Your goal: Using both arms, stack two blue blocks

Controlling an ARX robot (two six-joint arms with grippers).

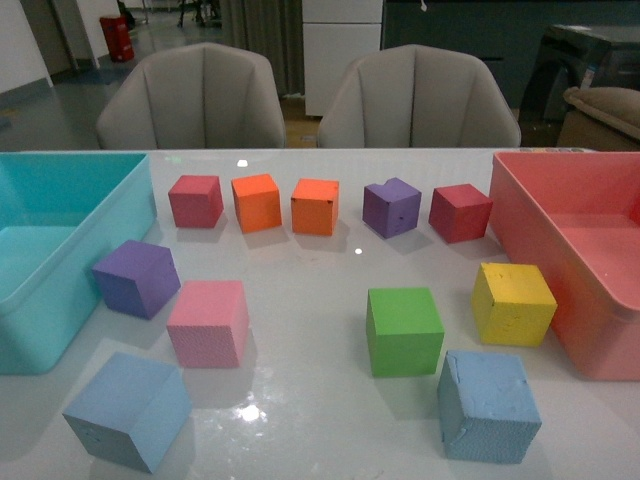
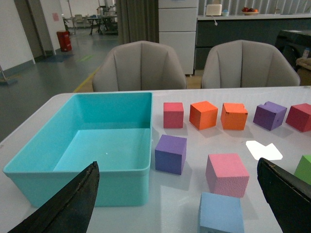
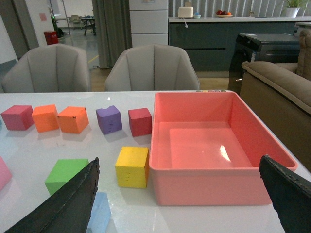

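Fingers [image 2: 68,204] spread over glossy table [image 1: 300,300] facing 2 chairs [image 1: 190,100].

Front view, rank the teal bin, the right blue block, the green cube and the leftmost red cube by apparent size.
Largest: teal bin.
Next: right blue block and green cube. Blue looks slightly bigger, but it sits nearer the camera, so unsure.
Smallest: leftmost red cube, farthest back.

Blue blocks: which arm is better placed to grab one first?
Left, probably. In its wrist view the left gripper is open and the left blue block lies ahead between its fingers. The right gripper is open too, but the right blue block sits off by one finger, partly hidden.
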